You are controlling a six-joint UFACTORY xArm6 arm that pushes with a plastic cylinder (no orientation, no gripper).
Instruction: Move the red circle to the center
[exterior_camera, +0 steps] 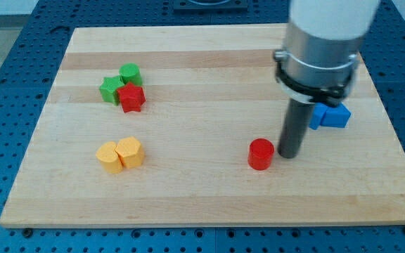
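The red circle is a short red cylinder standing on the wooden board, right of the board's middle and toward the view's bottom. My tip is the lower end of the dark rod, just to the right of the red circle, very close to it or touching its right side. The rod hangs from the grey and white arm at the view's top right.
A blue block lies right of the rod, partly hidden by it. A red star touches a green star and a green round block at upper left. Two yellow-orange blocks sit side by side at lower left.
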